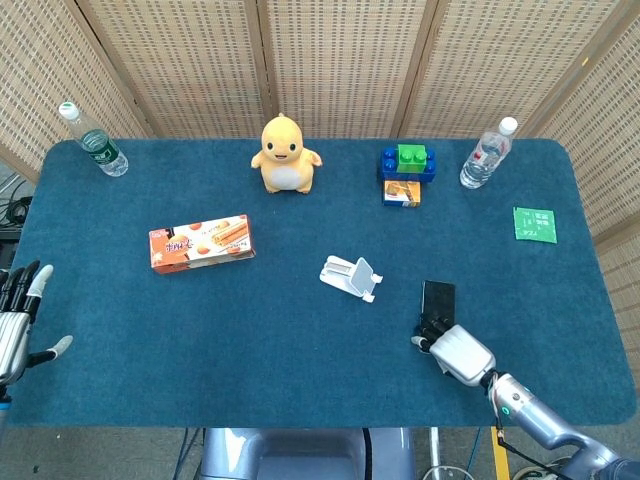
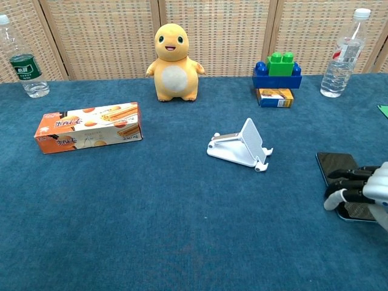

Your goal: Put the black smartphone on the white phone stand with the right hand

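tabletop scene, head and chest views. the black smartphone [image 1: 437,298] lies flat, screen up, on the blue table cloth [image 1: 300,340], to the right of the white phone stand [image 1: 350,276] and clearly apart from it. the right hand [image 1: 452,347] rests at the phone's near end, its dark fingertips [image 2: 341,183] lying over that end of the glass; in the chest view the fingers are curled over the near edge with the thumb low beside it. whether they actually pinch the phone cannot be told from either view, and the phone is not lifted. the left hand [image 1: 14,318] sits at the far left edge of the table, fingers spread and holding nothing.

handling, as a judgement: the phone is a thin, rigid slab, moderately heavy for its size, with a smooth glass face that probably slips under hard fingertips and could crack if dropped. lying flush on the soft cloth, it offers little purchase from above; the long side edges are the likeliest place to grip, thumb on 1 side and fingers on the other, possibly after tipping an edge up. the stand looks light and may slide when the phone is set against its sloped back and lower lip.
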`<action>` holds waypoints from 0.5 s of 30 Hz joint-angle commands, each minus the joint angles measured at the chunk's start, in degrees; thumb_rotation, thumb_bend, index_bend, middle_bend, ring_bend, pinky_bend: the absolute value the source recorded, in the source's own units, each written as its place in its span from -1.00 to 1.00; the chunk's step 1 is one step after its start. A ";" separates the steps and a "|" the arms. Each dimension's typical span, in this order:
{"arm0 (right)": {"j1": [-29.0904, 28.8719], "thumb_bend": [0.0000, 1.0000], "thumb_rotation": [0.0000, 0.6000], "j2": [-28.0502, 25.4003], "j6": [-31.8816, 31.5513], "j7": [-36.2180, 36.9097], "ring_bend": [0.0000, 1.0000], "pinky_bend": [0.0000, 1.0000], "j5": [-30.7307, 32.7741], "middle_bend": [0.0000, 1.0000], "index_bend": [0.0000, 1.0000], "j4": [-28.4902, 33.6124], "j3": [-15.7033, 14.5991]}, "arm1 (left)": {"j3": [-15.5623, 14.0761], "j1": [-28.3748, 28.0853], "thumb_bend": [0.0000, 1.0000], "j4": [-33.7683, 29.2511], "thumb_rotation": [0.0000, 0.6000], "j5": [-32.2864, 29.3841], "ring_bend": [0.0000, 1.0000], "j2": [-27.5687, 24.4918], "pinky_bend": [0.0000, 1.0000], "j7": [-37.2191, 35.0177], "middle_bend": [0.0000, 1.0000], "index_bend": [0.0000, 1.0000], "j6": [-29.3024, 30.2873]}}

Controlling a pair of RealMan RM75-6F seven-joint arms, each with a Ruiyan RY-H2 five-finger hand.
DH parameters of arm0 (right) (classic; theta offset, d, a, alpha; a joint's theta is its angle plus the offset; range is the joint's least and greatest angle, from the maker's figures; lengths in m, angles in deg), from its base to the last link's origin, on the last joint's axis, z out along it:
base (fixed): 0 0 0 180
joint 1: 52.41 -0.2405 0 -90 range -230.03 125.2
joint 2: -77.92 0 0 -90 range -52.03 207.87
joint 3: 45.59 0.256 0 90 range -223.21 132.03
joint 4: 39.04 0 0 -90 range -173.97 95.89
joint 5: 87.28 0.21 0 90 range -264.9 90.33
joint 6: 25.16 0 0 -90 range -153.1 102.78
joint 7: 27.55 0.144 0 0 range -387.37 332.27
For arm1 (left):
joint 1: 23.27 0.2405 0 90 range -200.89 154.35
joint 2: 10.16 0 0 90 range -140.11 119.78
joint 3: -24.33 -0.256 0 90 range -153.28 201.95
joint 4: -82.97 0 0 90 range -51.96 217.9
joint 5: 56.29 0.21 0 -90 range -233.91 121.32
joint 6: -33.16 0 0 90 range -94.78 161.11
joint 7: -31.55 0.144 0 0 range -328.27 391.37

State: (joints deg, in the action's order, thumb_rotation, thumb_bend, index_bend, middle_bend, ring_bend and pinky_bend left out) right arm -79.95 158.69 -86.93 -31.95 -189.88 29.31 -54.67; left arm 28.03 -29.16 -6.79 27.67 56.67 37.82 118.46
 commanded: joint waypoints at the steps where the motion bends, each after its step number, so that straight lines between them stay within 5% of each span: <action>1: 1.26 1.00 1.00 -0.93 -2.26 -0.78 -0.83 -0.60 -1.53 -0.51 -0.36 -2.00 -1.56 | 0.01 -0.02 -1.00 -0.12 1.00 -0.08 -1.00 0.16 -1.00 0.39 -1.00 -1.00 0.00; 15: 5.22 1.00 1.00 -3.98 -6.24 -6.14 -0.81 -0.60 -3.33 -0.44 -0.29 -11.32 -4.83 | 0.02 -0.12 -1.00 -0.60 1.00 -0.33 -1.00 0.47 -1.00 1.63 -1.00 -1.00 -0.13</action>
State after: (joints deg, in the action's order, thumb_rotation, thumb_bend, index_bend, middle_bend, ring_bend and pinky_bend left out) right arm -75.04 155.01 -93.30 -37.94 -193.52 18.37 -59.31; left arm 28.05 -29.27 -7.39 27.34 57.14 39.45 118.33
